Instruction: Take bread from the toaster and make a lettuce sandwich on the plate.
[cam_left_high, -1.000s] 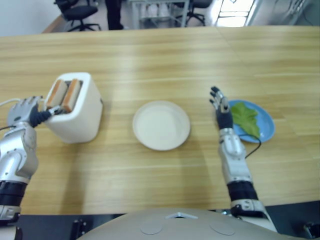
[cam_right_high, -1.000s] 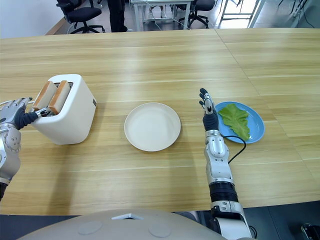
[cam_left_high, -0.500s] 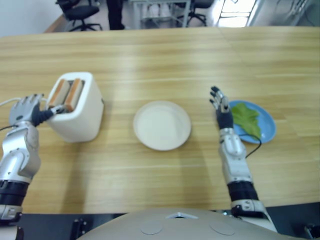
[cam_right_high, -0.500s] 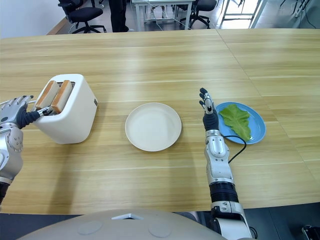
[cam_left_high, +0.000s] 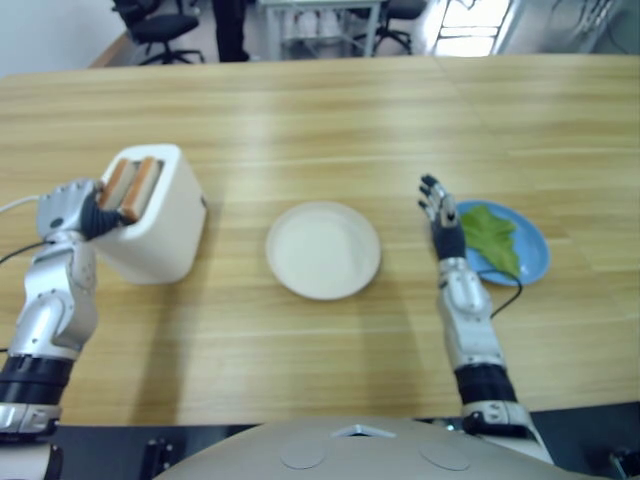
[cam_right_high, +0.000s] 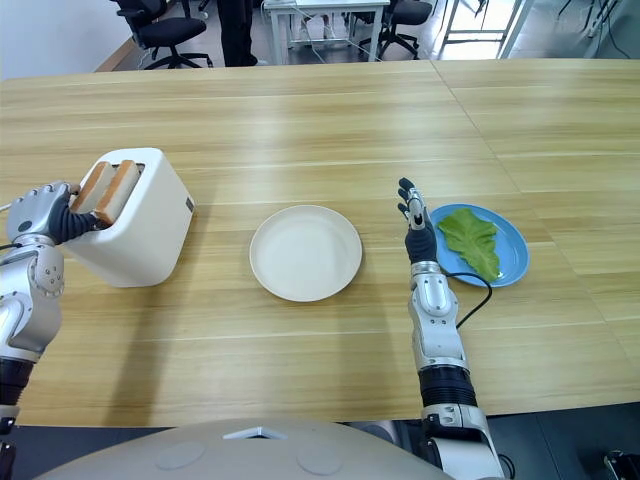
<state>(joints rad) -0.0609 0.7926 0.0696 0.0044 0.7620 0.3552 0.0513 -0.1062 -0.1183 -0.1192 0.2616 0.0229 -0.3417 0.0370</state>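
A white toaster (cam_left_high: 155, 225) stands at the table's left with two toasted bread slices (cam_left_high: 131, 187) upright in its slots. My left hand (cam_left_high: 70, 208) is pressed to the toaster's left end, its dark fingers curled onto the near end of the left slice (cam_right_high: 90, 189). The empty cream plate (cam_right_high: 305, 252) lies in the middle. To its right my right hand (cam_right_high: 412, 213) is held above the table, fingers straight and holding nothing, just left of a blue plate (cam_right_high: 512, 262) that carries a lettuce leaf (cam_right_high: 470, 240).
A white cable (cam_left_high: 15, 206) runs off from the toaster toward the left edge. Bare wooden table (cam_left_high: 330, 120) stretches behind the plates. Office chairs (cam_right_high: 165, 25) stand beyond the far edge.
My left hand has moved slightly right, from beside the toaster's end onto the end of the left bread slice. The right arm has stayed put.
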